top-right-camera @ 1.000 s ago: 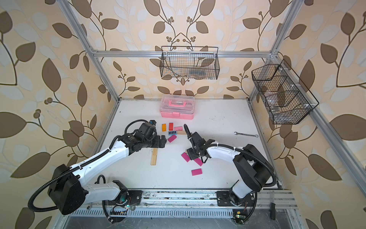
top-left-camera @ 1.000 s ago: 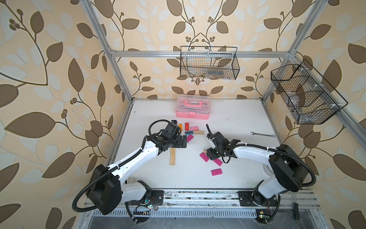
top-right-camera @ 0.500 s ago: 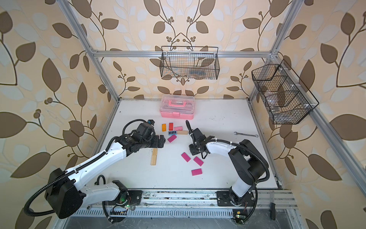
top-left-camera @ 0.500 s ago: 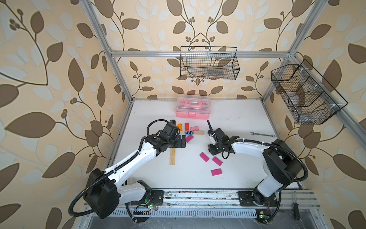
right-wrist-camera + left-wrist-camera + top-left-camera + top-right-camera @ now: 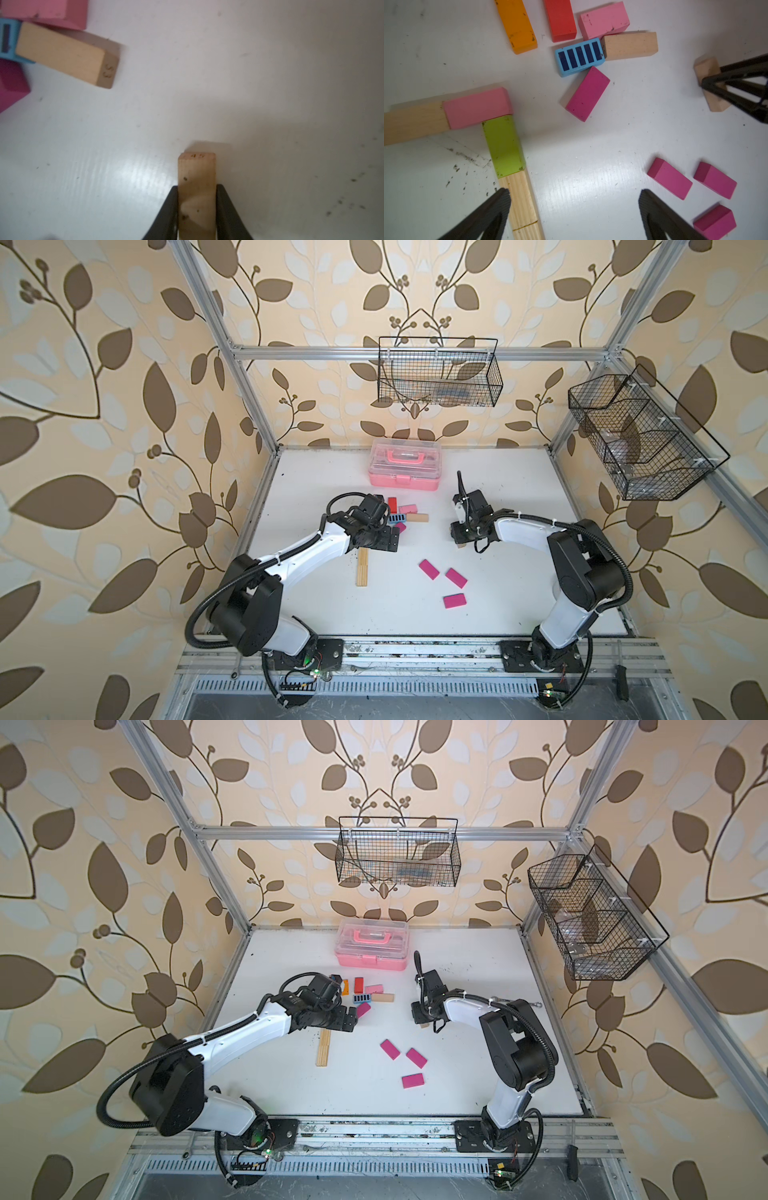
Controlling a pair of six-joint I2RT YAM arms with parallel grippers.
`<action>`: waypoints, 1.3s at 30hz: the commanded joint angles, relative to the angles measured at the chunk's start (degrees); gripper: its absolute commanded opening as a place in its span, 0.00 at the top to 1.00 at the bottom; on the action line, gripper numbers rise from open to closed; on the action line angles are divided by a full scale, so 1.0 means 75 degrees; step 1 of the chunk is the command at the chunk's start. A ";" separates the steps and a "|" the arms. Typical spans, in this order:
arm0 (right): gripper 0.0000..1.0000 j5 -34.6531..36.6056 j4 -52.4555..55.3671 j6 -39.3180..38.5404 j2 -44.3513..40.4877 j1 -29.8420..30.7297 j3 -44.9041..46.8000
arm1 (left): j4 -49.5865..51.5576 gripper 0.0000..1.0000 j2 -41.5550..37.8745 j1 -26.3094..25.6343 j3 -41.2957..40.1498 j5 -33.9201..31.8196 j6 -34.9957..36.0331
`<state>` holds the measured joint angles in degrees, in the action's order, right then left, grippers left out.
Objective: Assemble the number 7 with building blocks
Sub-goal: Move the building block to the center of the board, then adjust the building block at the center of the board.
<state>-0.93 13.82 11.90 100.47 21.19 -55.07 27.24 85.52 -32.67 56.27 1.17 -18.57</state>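
The number 7 stands partly built in the left wrist view: a plain wood block [image 5: 413, 122] and a light pink block [image 5: 477, 108] form the bar, and a lime green block [image 5: 503, 145] and wood blocks [image 5: 519, 199] run down from its end. My left gripper [image 5: 574, 200] hovers open over that descending bar [image 5: 362, 568], holding nothing. My right gripper [image 5: 197, 207] is shut on a plain wood block [image 5: 196, 176] that lies flat low over the table, right of the pile [image 5: 460, 545]. Loose building blocks lie nearby: orange [image 5: 517, 25], red [image 5: 560, 18], blue-striped [image 5: 580, 56], magenta [image 5: 587, 93].
Three magenta blocks [image 5: 429, 569] [image 5: 456, 577] [image 5: 454, 600] lie in front of the right gripper. A pink plastic case [image 5: 404, 470] stands at the back. Wire baskets hang on the back wall [image 5: 438, 373] and the right wall [image 5: 640, 439]. A wrench end [image 5: 536, 1004] shows behind the right arm.
My right gripper has moved back from the magenta blocks and its jaws have closed on the wood block. The left arm has come lower and stays open.
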 commanded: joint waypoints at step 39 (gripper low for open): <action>0.32 -0.0681 0.0217 -0.0840 -0.2831 -0.0790 0.0452 | 0.1652 0.45 0.4071 0.0106 0.3737 0.0928 0.3274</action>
<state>-4.38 15.97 7.18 80.18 14.50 -52.49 37.71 116.27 -32.53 82.65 6.15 3.99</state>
